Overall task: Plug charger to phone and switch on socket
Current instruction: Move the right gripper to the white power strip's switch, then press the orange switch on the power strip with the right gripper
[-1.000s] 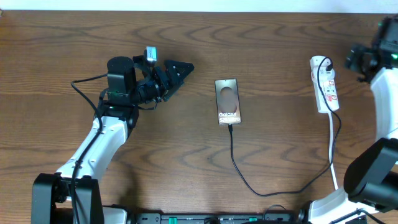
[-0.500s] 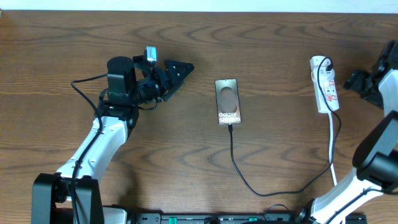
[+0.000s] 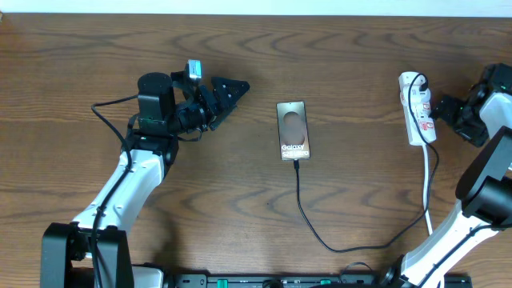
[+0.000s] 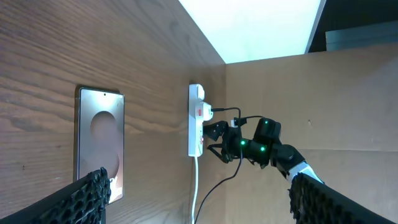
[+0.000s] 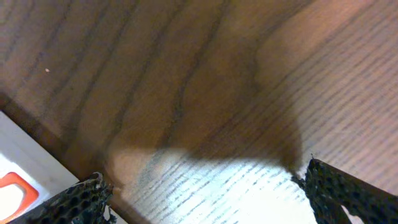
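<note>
- The right gripper (image 3: 442, 109) is hovering just beside the outer long side of the socket (image 3: 417, 110). Its jaws are spread wide and are carrying nothing. In the right wrist view its mesh-padded fingers (image 5: 74, 200) are framing bare table (image 3: 360, 48), with a corner of the white strip and a red-orange patch (image 5: 15, 186) showing at lower left.
- The left gripper (image 3: 230, 86) is sitting well apart from the phone (image 3: 293, 130), on its left. It is also spread open and empty, and it is aiming toward the phone.
- The charger (image 3: 308, 220) is appearing to sit seated in the phone's near short edge. Its cable is looping toward the near table edge, then rising to the black plug (image 3: 418, 83), which is standing in the strip near its rounded end.
- Judged from this layout, the plugging is done and the switching is the step in hand.
- To do it well, one fingertip should be descending squarely onto the switch. The push should be going down into the table, not sideways, so that the light strip is not sliding. The finger should be keeping clear of the black plug and the cable.
- Whether the red-orange patch is the switch cannot be told from these views.
- The socket is lying flat with its long axis running far-to-near across the table. Its rounded end is pointing to the far edge, and the white cord (image 4: 196, 180) is leaving its near end.
- The phone is lying face up, roughly parallel to the socket, with its port edge pointing toward the near side.
</note>
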`<state>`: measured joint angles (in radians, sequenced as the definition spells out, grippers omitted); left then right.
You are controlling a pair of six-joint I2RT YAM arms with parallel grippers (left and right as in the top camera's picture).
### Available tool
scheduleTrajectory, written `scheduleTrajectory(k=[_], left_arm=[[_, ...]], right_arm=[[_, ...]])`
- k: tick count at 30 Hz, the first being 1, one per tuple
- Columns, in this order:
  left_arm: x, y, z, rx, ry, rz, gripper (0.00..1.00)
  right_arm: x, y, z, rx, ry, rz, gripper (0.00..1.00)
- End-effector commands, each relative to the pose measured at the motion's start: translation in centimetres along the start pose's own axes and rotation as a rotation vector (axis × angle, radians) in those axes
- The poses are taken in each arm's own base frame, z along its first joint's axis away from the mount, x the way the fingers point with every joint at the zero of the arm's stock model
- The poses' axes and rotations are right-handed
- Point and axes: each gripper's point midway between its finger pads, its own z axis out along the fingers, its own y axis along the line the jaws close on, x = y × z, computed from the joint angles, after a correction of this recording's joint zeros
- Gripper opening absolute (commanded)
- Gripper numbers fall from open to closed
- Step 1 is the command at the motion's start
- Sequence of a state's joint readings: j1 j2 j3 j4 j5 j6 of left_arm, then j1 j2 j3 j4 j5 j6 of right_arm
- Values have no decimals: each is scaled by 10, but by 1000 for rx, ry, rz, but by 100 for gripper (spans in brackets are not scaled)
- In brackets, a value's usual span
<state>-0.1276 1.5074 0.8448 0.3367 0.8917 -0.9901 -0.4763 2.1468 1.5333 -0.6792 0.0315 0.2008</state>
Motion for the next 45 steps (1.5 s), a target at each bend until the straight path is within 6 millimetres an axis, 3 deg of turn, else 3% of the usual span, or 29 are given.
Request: scheduleTrajectory(k=[1, 6, 12, 18, 26, 36, 45], left_arm=[[-4, -11, -4, 19, -10, 35, 93], [-4, -11, -4, 19, -10, 35, 93], [-4, -11, -4, 19, -10, 35, 93], [-4, -11, -4, 19, -10, 35, 93], [-4, -11, -4, 19, -10, 35, 93], [-4, -11, -4, 19, -10, 35, 93], [-4, -11, -4, 19, -10, 35, 93]], right_arm=[[10, 22, 9, -111, 49, -14, 99], [-11, 15, -13, -126, -15, 8, 99], [-17, 30, -35, -263, -34, 19, 99], [-14, 25, -27, -220, -27, 18, 99], [-30, 23, -25, -207, -94, 15, 99], [-22, 35, -17, -276, -51, 25, 99], [-21, 26, -14, -226, -53, 28, 99]])
